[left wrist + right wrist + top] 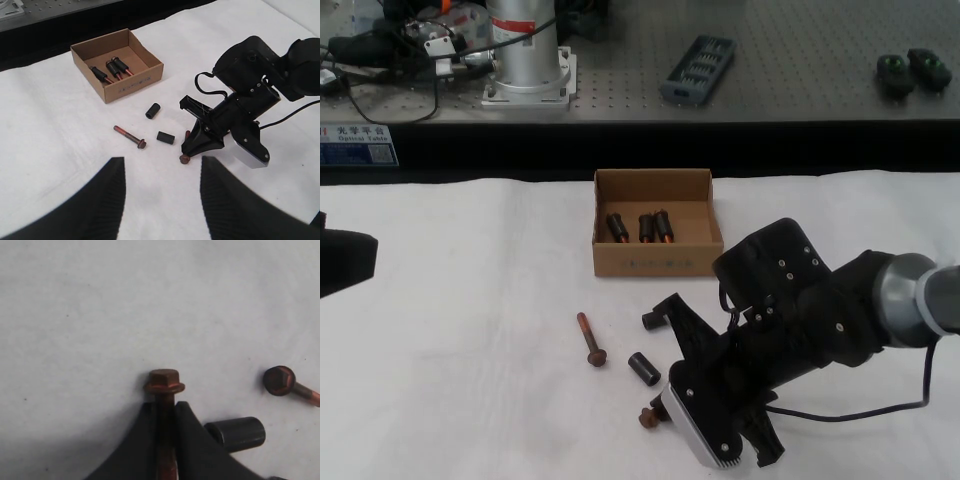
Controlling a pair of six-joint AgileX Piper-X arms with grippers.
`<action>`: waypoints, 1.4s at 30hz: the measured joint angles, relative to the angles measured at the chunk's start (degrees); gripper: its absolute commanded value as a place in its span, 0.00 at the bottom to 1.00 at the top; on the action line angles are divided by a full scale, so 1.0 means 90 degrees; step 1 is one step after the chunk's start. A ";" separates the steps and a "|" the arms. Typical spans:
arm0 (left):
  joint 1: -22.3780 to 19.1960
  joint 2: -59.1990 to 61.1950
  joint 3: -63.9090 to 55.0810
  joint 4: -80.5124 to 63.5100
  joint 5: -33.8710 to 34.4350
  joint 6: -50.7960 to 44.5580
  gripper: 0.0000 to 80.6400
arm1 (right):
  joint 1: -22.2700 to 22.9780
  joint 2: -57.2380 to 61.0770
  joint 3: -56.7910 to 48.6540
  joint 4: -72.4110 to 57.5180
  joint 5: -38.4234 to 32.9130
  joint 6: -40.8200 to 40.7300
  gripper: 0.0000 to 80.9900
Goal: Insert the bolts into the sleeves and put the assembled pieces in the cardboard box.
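**Right fingers clamped on a bolt; left fingers apart, nothing held**

Right fingers (192, 450): closed tight on the shaft of a rusty bolt (164, 382). Its hex head sticks out just past the fingertips, low over the white cloth (460, 300) that covers the table. Cannot tell whether the head touches the cloth.

Left fingers (107, 200): wide apart, nothing between them, well back from all the parts.

Open room:
- Ahead of the held bolt's head the cloth is bare.
- To one side of the right fingers, near them, a short black sleeve (237, 433) lies on its side.
- Just beyond that sleeve a second bolt (590, 340) lies loose on the cloth, apart from the sleeve.
- A second sleeve (653, 320) lies farther on, between the first sleeve and the box, near the right arm's black body but not touching it in the left wrist view.
- Between the left fingers and these loose parts there is bare cloth.

Container:
- The cardboard box (655, 262) is open at the top and stands beyond the loose parts from both pairs of fingers, close to the cloth's far edge.
- Inside are three assembled pieces (641, 228), each a black sleeve with a bolt through it.
- They lie side by side on the box floor, and part of the floor beside them is bare.
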 measured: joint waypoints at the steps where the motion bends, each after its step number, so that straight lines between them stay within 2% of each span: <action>1: 0.0000 0.0000 0.0000 0.0047 0.0000 0.0000 0.43 | 0.0010 0.0000 0.0000 0.0000 0.0037 0.0000 0.03; 8: 0.0000 0.0000 0.0000 0.0370 0.0000 0.0000 0.43 | 0.0050 -0.0345 0.0000 0.0366 0.0772 0.0362 0.03; 16: 0.0000 0.0000 0.0000 0.0431 0.0000 -0.0149 0.43 | 0.0050 -0.0826 0.0000 0.1130 0.0792 0.0739 0.03; 24: 0.0000 0.0000 0.0000 0.0431 0.0000 -0.0929 0.43 | 0.0245 -0.1412 0.0000 0.1291 0.0833 0.2306 0.03; 27: 0.0000 0.0000 0.0000 0.0431 0.0000 -0.1259 0.43 | 0.0332 -0.1748 0.0000 0.1291 0.0832 0.3360 0.03; 29: 0.0000 0.0000 0.0000 0.0431 0.0000 -0.1407 0.43 | 0.0380 -0.1973 0.0000 0.1296 0.0820 0.4373 0.03; 30: 0.0000 0.0000 0.0000 0.0431 0.0000 -0.1461 0.43 | 0.0381 -0.2224 0.0000 0.1351 0.0819 0.5459 0.03; 34: 0.0000 0.0011 0.0000 0.0431 -0.0038 -0.1521 0.43 | 0.0381 -0.2689 0.0000 0.1498 0.0794 0.7210 0.03; 39: 0.0000 0.0368 0.0000 0.0431 -0.0176 -0.1520 0.43 | 0.0381 -0.3164 0.0000 0.1545 0.0653 0.8897 0.03; 42: 0.0000 0.0691 0.0000 0.0431 -0.0195 -0.1520 0.43 | 0.0381 -0.3489 0.0000 0.1578 0.0518 0.9537 0.03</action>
